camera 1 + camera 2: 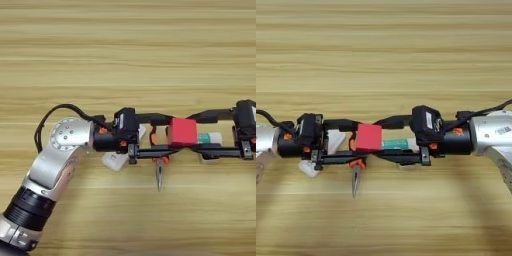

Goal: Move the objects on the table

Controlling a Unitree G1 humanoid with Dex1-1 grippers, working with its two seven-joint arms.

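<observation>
Red cube (pixel 182 131) is held up above the middle of the table (pixel 125 50), and both my grippers meet around it, one from each side. My left gripper (pixel 157 137) reaches in from the left; one finger runs along the far side toward the cube's upper left corner, the other runs along the near side and passes just below the cube. The fingers are part shut and hold the cube. My right gripper (pixel 387 137) comes in from the right in the same way, its far finger slanting down to the cube's top right corner and its near finger lying along the near side, end to end with my left one. It too is part shut, with the cube between its fingertips.

Just right of the cube lies the tube (pixel 396 144), its green part showing between my right fingers and its white end toward that gripper's body. Under and below the cube are the pliers (pixel 159 172): the metal nose points toward me, below the cube's left corner, while the orange handles are mostly covered by my fingers and the cube. Left of the cube, the white device (pixel 116 160) is largely hidden beneath my left gripper's body; only its two ends show. Another pale thing peeps out under my right near finger, too hidden to name.
</observation>
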